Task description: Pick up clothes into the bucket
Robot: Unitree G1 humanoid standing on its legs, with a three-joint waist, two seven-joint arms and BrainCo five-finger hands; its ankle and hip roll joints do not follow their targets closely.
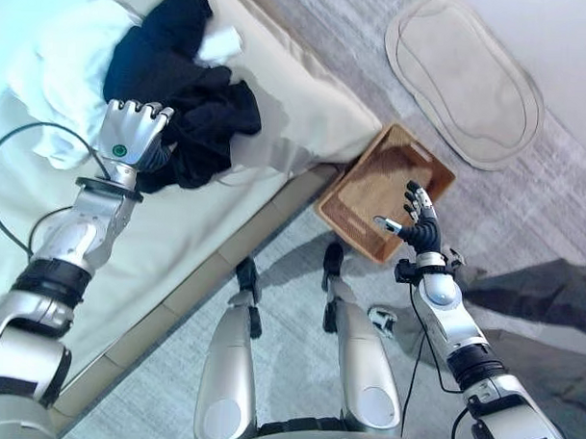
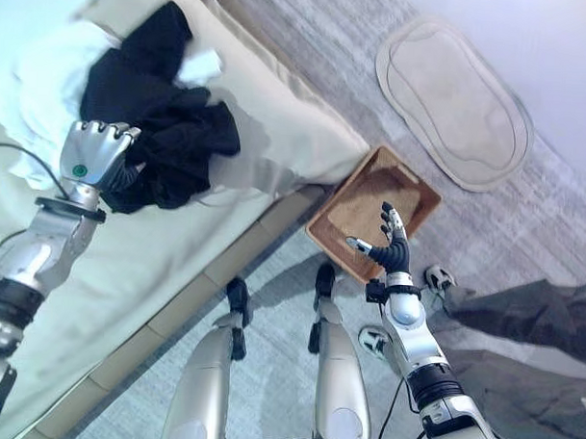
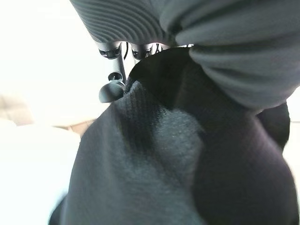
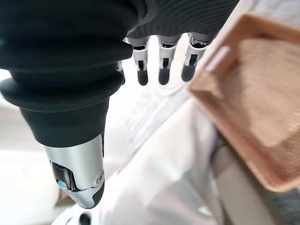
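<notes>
A heap of black clothes lies on the cream bed, with white clothes beside it toward the far left. My left hand grips the near edge of the black heap, fingers curled down into the fabric; the black cloth bunches right against it in the left wrist view. A brown woven basket sits on the floor at the bed's corner. Over its near edge hovers my right hand, open, with fingers straight and nothing held.
A pale oval rug lies on the floor beyond the basket. A person's legs in dark grey trousers and sneakers show at the right. The bed's edge runs diagonally between the two hands.
</notes>
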